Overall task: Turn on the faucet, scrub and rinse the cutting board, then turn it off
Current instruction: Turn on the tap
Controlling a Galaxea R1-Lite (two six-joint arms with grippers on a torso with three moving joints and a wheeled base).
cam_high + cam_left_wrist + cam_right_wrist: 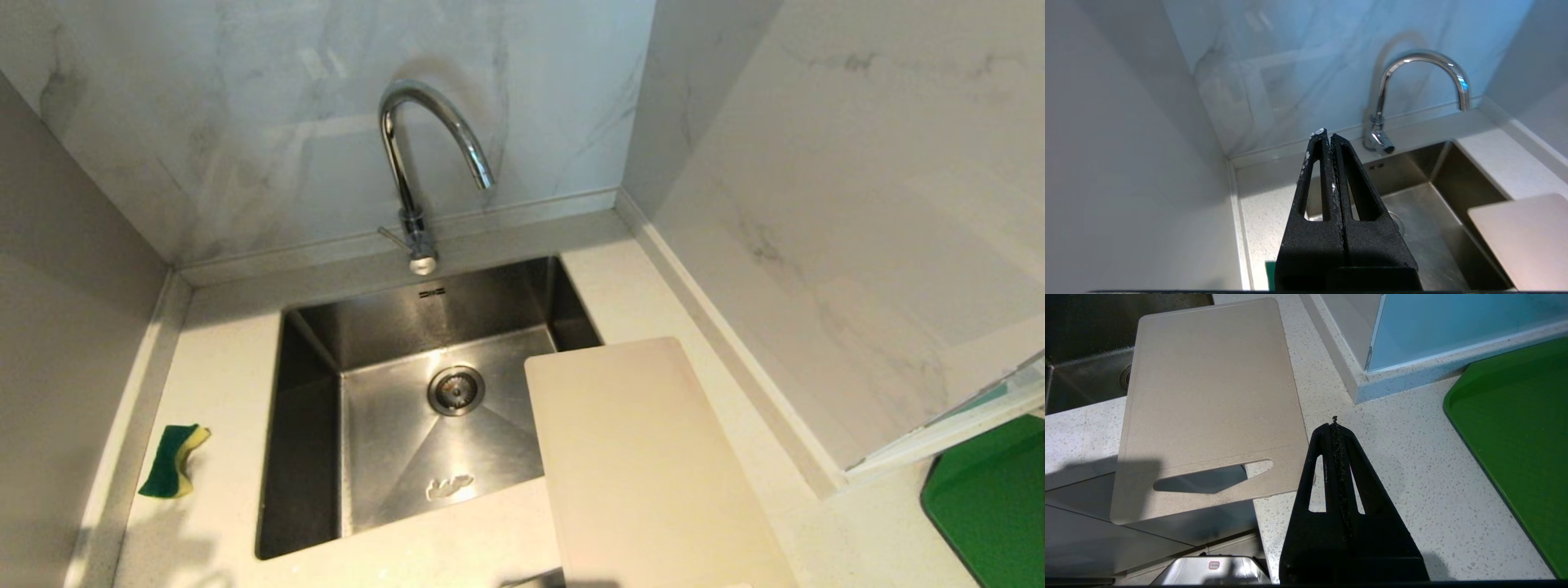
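The cutting board (645, 465) lies on the worktop (220, 359), one corner over the sink (302, 425). Both grippers, left (1328, 136) and right (1335, 424), hold nothing, jaws pressed together. The faucet (408, 163) is dry.

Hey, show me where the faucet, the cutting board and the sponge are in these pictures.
faucet (402, 175): head view, on the upright chrome neck.
cutting board (645, 457): head view, on the middle of its flat cream top.
sponge (171, 462): head view, on its green side, on the counter left of the sink.
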